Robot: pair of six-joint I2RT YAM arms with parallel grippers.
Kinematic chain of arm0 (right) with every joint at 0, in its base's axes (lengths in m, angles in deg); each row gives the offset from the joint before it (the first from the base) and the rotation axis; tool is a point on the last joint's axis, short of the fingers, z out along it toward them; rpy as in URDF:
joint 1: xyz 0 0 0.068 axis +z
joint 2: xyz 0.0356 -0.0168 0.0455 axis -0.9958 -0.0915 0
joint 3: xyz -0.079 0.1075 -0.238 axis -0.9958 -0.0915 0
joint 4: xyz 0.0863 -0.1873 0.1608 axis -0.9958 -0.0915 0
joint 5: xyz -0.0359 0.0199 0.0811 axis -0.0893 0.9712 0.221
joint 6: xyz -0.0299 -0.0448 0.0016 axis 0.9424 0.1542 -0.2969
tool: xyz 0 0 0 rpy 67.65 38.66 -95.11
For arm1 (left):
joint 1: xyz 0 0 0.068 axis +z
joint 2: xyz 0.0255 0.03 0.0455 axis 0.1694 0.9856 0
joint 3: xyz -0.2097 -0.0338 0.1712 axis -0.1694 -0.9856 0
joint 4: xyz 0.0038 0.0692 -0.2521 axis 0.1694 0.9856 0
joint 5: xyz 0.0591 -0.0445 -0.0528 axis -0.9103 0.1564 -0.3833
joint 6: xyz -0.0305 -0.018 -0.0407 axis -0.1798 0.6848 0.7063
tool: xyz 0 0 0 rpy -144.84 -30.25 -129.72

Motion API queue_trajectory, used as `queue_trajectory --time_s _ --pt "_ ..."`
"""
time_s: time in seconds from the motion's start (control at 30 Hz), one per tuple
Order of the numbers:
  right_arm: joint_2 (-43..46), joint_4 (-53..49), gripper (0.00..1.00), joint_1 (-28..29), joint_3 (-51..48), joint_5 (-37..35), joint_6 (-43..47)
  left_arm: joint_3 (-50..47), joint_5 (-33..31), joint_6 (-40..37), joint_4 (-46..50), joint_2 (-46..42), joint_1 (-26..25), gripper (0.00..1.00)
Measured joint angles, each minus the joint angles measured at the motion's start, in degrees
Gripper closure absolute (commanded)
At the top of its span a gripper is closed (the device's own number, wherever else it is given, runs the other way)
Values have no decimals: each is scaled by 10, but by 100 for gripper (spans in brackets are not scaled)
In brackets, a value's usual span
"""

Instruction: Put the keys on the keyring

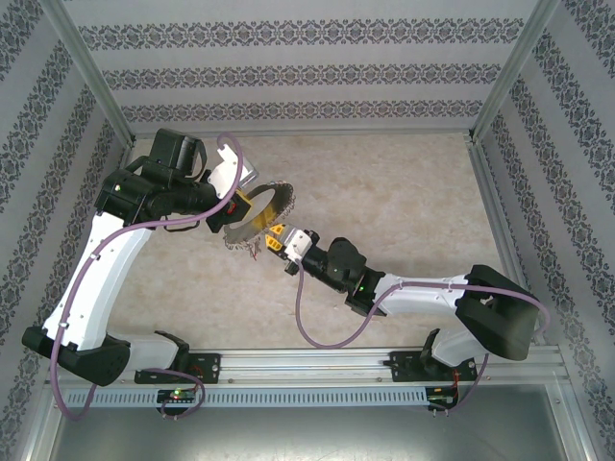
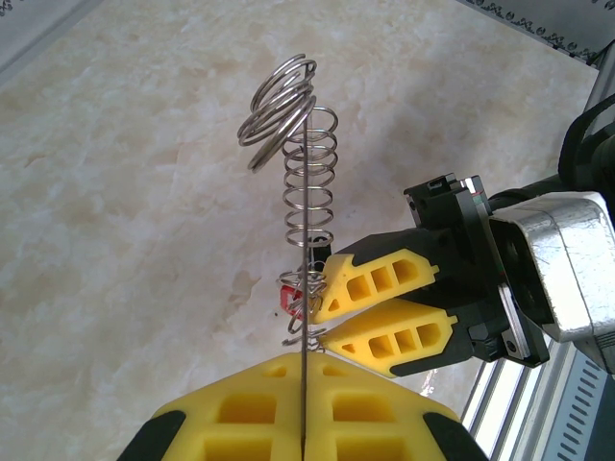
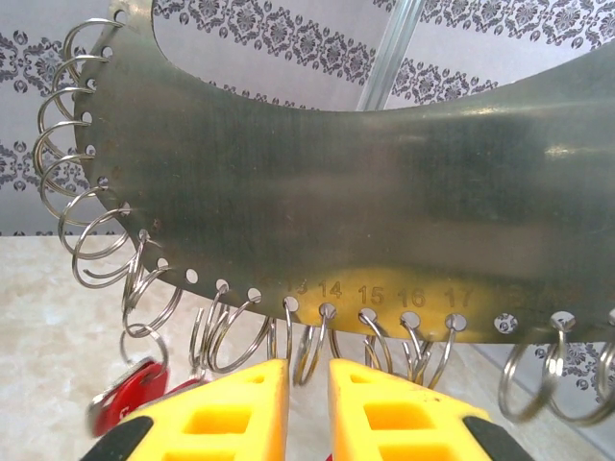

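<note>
The bench [image 1: 404, 192] is a pale beige, marble-look sheet, matt and cloudy. Three walls [image 1: 288, 58] of grey-and-white striped damask paper close it in. Two bare aluminium posts [image 1: 91, 72] rise at the back corners, and one ribbed metal rail [image 1: 307, 363] runs along the near edge.

There are two white arms with black joints. At the left, the left gripper [image 1: 238, 204] is closed flat on the keyring [image 1: 259, 213] and holds it up off the bench on edge. From the left wrist, its two blocky yellow fingers [image 2: 231, 413] clamp the thin sheet. The keyring [image 2: 304, 192] shows there as a hairline with wire coils stacked along it.

From the right wrist, the keyring [image 3: 336, 192] is a dull grey curved metal plate. Its rim is punched with small holes, and most holes carry a shiny split-wire loop (too many and too overlapped to count). The stamped numbers 14 to 17 can be read. One key with a glossy red tag [image 3: 125, 399] hangs from a loop at the lower left.

To the right, the right gripper [image 1: 276, 237] sits at the keyring's lower rim. Its two yellow honeycombed fingers [image 3: 404, 423] stand a narrow gap apart under the loops. They pinch nothing.
</note>
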Motion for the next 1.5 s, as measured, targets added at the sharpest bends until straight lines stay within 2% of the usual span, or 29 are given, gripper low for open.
queue_trajectory --time_s 0.53,1.27,1.43,1.5 --pt "0 0 89 0 0 -1 2 0 0 0 0 0 0 100" --pt "-12 0 86 0 11 -5 6 0 0 2 0 0 -4 100" --pt "-13 0 90 0 12 -5 6 0 0 2 0 0 -4 100" --pt "-13 0 96 -1 12 -5 6 0 0 2 0 0 -4 100"
